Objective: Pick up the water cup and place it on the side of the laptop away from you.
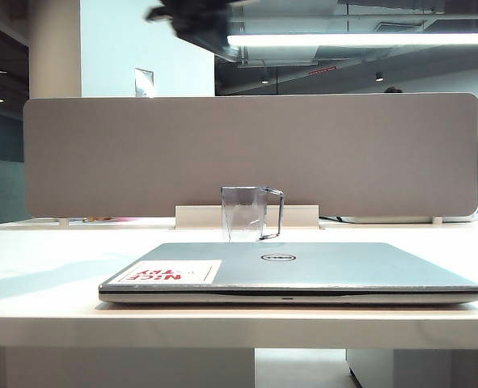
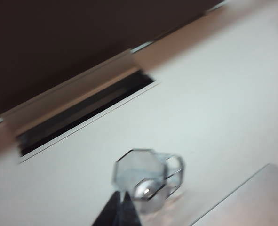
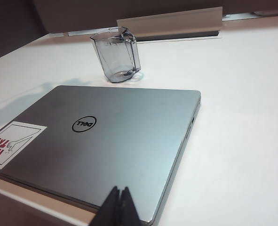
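The water cup is clear and grey-blue with a thin side handle. It stands upright on the white table just beyond the far edge of the laptop, a closed silver Dell with a white-and-red sticker. My left gripper is shut and empty, hanging high above the table and the water cup, with a corner of the laptop in its view. A dark blurred arm part shows at the top of the exterior view. My right gripper is shut and empty in front of the near edge of the laptop, far from the water cup.
A grey partition panel closes off the back of the table. A white cable flap with a dark slot lies right behind the cup. Bare tabletop lies to both sides of the laptop.
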Available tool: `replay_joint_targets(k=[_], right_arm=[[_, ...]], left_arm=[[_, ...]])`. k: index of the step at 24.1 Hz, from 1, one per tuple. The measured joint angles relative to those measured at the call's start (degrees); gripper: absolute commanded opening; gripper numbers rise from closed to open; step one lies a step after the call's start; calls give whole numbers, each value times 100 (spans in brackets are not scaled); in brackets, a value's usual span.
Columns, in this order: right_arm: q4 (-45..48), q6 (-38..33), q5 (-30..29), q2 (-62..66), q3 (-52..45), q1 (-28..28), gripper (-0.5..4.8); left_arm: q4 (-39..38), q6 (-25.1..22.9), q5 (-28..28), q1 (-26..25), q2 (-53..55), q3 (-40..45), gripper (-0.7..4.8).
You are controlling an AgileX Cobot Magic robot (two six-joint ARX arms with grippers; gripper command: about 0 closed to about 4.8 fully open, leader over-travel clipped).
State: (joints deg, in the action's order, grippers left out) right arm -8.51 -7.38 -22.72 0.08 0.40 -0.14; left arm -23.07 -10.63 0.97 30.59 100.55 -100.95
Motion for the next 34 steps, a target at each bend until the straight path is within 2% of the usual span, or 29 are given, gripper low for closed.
replay_joint_targets(k=[5, 9, 12, 17, 24, 27, 34], right_arm=[[0, 0, 2, 0, 0, 0, -8], [2, 2, 2, 0, 0, 0, -8], [0, 0, 2, 0, 0, 0, -8], [0, 0, 4, 0, -2, 0, -8], [0, 2, 2, 0, 0, 0, -8], [0, 2, 2, 0, -2, 0, -8], [0, 0, 4, 0, 0, 0, -8]], left_arm=[[-378, 13, 33, -409, -334, 138, -5], [-442, 11, 31, -774, -575, 772, -5], [-348, 13, 52, -1191, -997, 1803, -5], [190, 90, 52, -1412, -1523, 2929, -6], [1250, 599, 28, -1421, -2402, 4546, -6], [1386, 931, 31, -1421, -2712, 4953, -6], [2118, 1182, 98, -1606, -3853, 6122, -6]])
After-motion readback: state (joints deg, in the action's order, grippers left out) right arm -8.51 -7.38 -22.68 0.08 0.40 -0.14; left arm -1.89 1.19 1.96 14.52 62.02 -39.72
